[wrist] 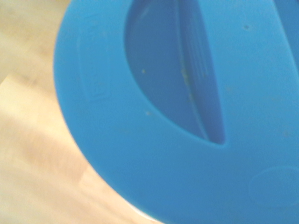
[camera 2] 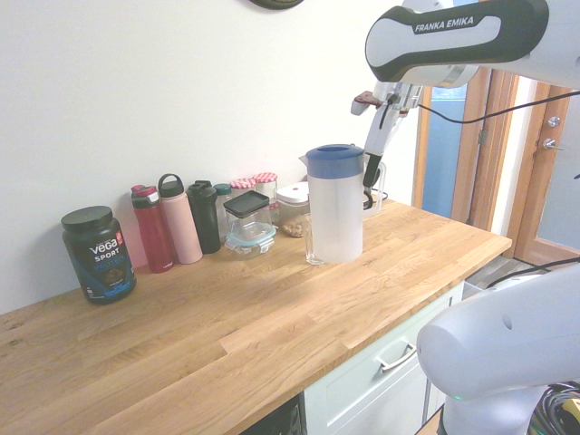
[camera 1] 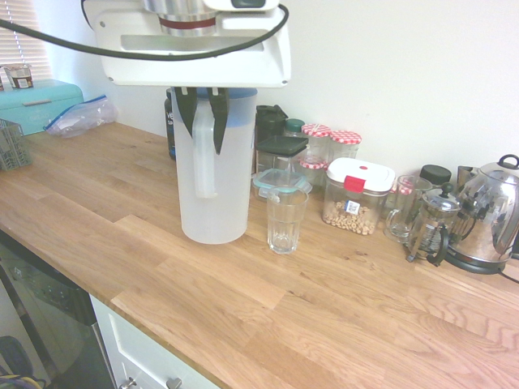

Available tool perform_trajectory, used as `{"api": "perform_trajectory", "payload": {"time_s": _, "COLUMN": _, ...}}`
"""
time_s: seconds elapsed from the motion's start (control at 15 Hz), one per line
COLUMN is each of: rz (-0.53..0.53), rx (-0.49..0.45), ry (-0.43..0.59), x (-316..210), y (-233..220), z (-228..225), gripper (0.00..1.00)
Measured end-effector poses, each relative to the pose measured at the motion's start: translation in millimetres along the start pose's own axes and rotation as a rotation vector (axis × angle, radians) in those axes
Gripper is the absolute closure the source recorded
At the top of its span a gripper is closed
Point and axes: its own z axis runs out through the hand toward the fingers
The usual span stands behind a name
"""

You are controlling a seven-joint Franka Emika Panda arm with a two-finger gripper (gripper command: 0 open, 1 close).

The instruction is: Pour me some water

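Where the counter [camera 1: 146,284] runs off to the left: a turquoise box [camera 1: 40,105], with a clear plastic bag [camera 1: 81,116] beside it.
Jug: frosted, upright just above the wood, under a blue lid [camera 2: 334,161]; that's where the water belongs, though I can't make out its level through the cloudy wall.
Handle [camera 1: 205,162]: facing the first exterior camera, with the gripper [camera 1: 205,144] at its top.
Jaws: drawn in, one finger on either side of the handle, holding the jug [camera 1: 231,178] by it.
Tumbler [camera 1: 285,223]: clear glass, standing upright just right of the jug.
Behind the tumbler: a food container [camera 1: 280,183] and jars with red-checked lids [camera 1: 345,139].
Chickpea tub [camera 1: 354,198]: white lid with a red tab, further right.
Right end: French press [camera 1: 435,223], then the shiny kettle [camera 1: 488,215], near each other.
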Motion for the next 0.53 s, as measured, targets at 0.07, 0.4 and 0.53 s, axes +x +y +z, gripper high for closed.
{"api": "perform_trajectory", "payload": {"time_s": 0.07, "rz": 0.047, "rx": -0.006, "ry": 0.025, "x": -5, "y": -16, "z": 4, "gripper": 1.0}}
{"api": "perform_trajectory", "payload": {"time_s": 0.4, "rz": 0.244, "rx": 0.014, "ry": 0.098, "x": -25, "y": -94, "z": 35, "gripper": 1.0}}
{"api": "perform_trajectory", "payload": {"time_s": 0.53, "rz": 0.271, "rx": 0.019, "ry": 0.1, "x": -33, "y": -122, "z": 45, "gripper": 1.0}}
